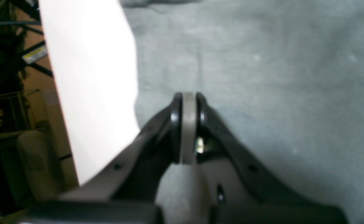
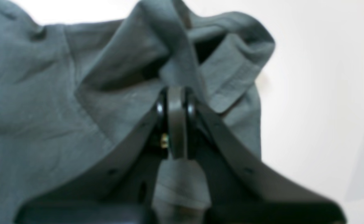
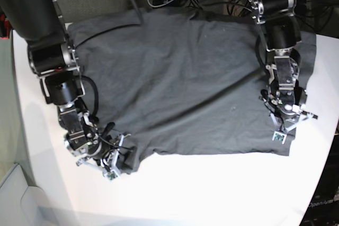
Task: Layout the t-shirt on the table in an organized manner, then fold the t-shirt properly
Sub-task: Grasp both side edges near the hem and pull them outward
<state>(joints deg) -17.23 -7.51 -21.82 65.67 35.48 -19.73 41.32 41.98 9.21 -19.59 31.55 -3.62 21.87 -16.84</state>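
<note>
t-shirt [image 3: 180,83] spread on white counter [image 3: 212,189] | left end effector [image 1: 188,102] – shut and empty above it | right end effector [image 2: 176,99] – shut and empty above bunched corner

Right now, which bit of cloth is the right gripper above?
On the large white table lies a spread dark charcoal-grey t-shirt. Follow its near edge to the base view's left corner, where the right gripper is shut above it. Only that corner is bunched into raised folds.

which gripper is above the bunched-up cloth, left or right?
The right gripper: its wrist view shows the t-shirt gathered into raised folds at its closed jaws. At the left gripper, also closed and empty, the shirt lies flat and smooth.
</note>
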